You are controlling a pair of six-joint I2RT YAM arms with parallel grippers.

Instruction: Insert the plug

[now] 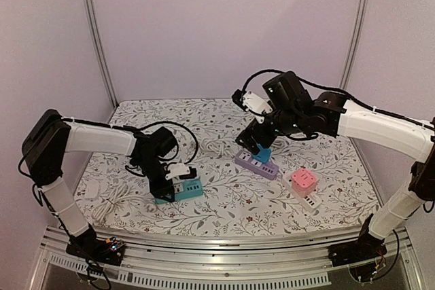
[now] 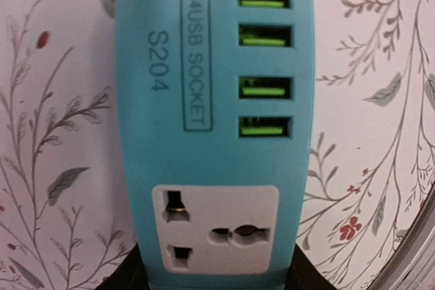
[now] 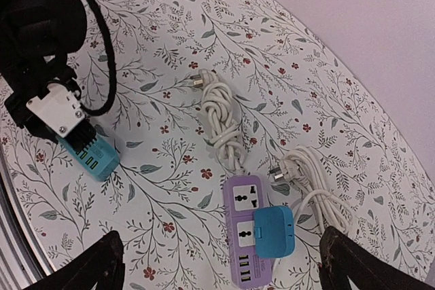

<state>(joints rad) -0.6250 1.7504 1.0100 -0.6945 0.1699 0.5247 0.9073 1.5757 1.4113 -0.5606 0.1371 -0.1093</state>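
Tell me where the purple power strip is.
Top view: the purple power strip lies right of centre, under the open right gripper, between the pink cube socket and the teal power strip held by the left gripper.

Pale lilac walls (image 1: 224, 25) on three sides. Two aluminium posts (image 1: 97, 32) at rear corners. Counter (image 1: 224, 198) under white floral-print cloth. Even light.

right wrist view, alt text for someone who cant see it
A purple power strip, a blue plug sitting over one of its sockets, lies on floral cloth below the open right gripper. Two bundled white cables lie nearby; at left, the left gripper holds a teal power strip.
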